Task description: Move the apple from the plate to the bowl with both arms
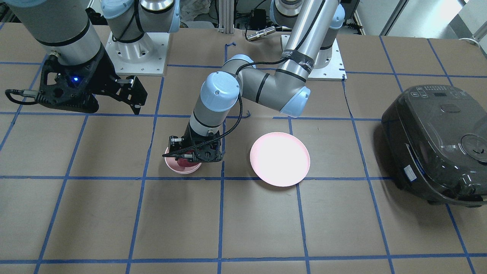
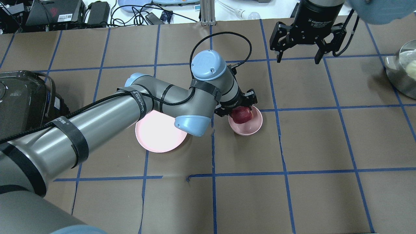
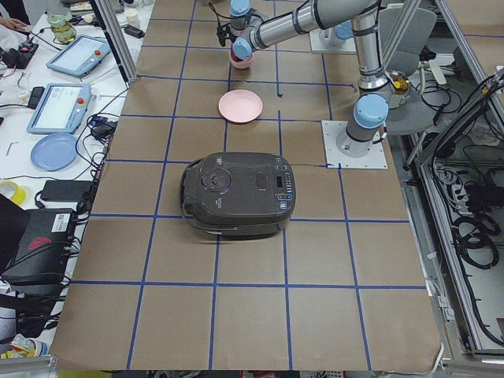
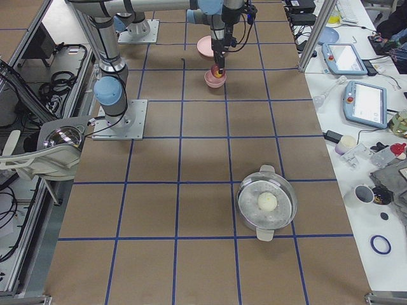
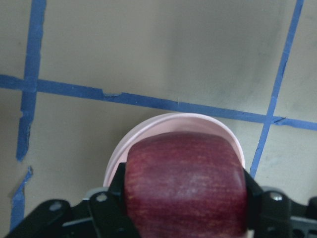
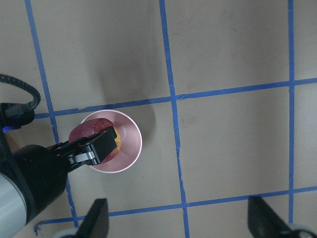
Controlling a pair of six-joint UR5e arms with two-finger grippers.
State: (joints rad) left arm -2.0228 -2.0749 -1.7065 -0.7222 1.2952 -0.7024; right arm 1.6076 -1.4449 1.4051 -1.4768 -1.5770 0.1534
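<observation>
Apple [image 2: 242, 115] in bowl [image 2: 253, 130]; plate [image 2: 159, 138] apart, on bowl's left.

Brown table [image 1: 266, 228] with blue tape grid [image 1: 220, 213], pink plate [image 1: 279, 158], pink bowl [image 1: 179, 169], black rice cooker [image 1: 437, 140], steel pot [image 4: 251, 203]

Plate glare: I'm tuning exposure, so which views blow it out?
Front-facing view: the plate is washed almost white across its centre; overhead view: a white hotspot too, only the rim reading pink; left exterior view: evenly pink, no glare.
</observation>
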